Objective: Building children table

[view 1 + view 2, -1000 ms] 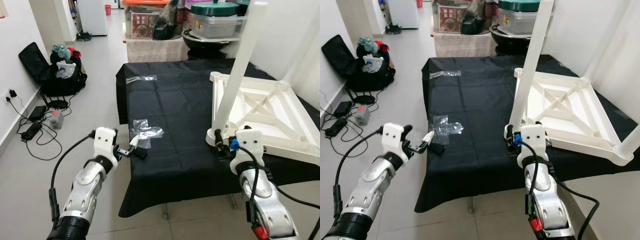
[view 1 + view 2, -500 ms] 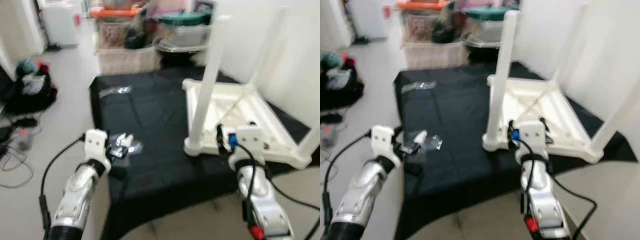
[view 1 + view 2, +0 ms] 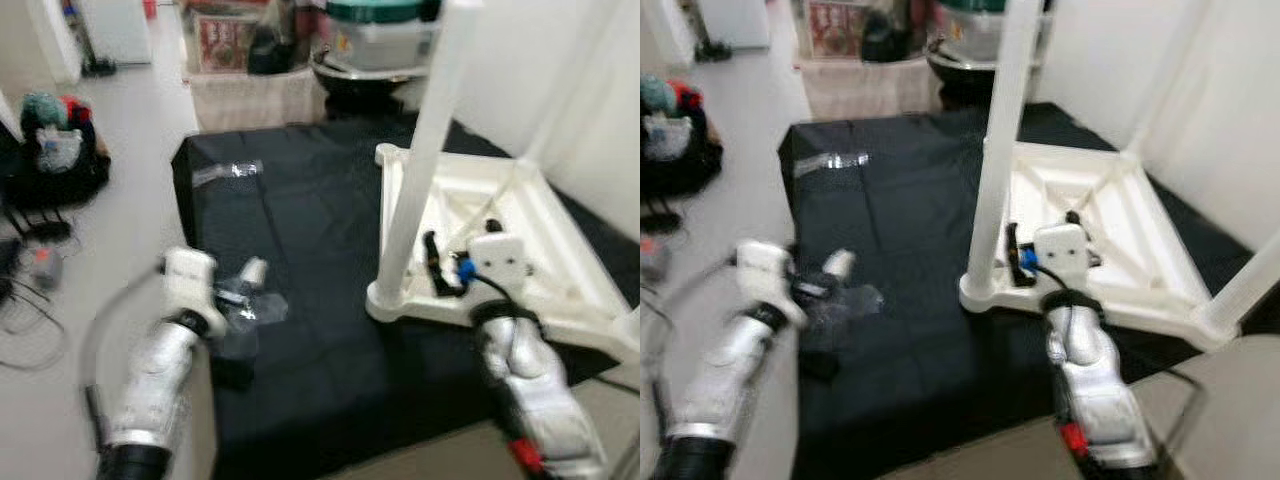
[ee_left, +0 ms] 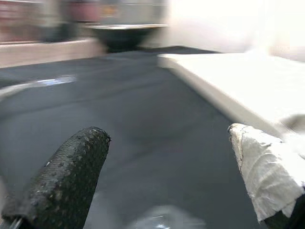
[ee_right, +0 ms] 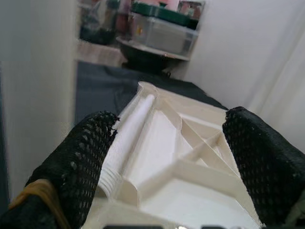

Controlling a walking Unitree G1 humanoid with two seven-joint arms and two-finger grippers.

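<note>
Both my grippers stand parted and empty: right gripper (image 5: 167, 162) hovers over the upturned white table top (image 3: 560, 265), aimed at a loose leg (image 5: 126, 143) lying in its frame; left gripper (image 4: 171, 181) hangs above the black cloth (image 3: 310, 250) near the plastic wrap (image 3: 250, 310), at nine o'clock from the top. Three legs look fitted, one at the near corner (image 3: 420, 150). Since a second ago my head has swung right and my right arm has reached in over the frame.
</note>
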